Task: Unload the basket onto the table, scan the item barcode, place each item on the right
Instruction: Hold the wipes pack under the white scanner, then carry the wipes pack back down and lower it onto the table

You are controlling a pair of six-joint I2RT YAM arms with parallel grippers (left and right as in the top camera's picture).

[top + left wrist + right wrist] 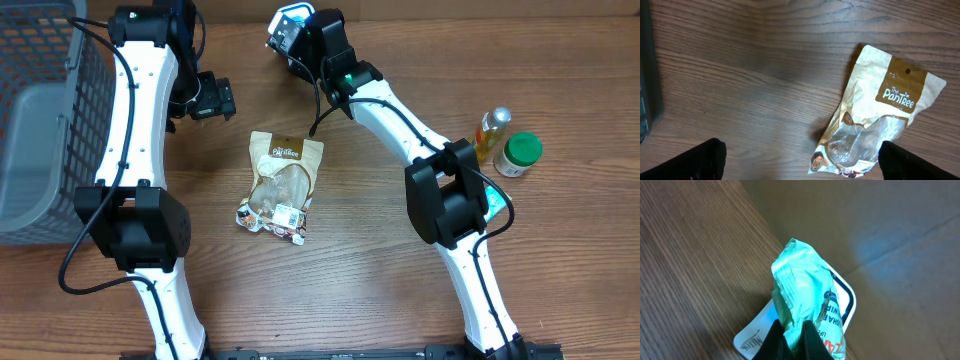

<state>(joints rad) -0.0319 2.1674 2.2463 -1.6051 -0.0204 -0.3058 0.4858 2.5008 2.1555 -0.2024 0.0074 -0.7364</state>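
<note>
Mesh basket (95,90), pouch (283,180) of brown snacks

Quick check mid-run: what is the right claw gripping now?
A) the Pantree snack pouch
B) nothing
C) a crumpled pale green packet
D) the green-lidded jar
C: the right wrist view shows the right claw shut on the pale green packet, while the Pantree pouch lies loose on the table near the open left claw.

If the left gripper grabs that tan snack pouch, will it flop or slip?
Likely floppy: the pouch lies flat and wrinkled. Its glossy film may slip when pinched. It looks light, so a push would probably slide it.
</note>
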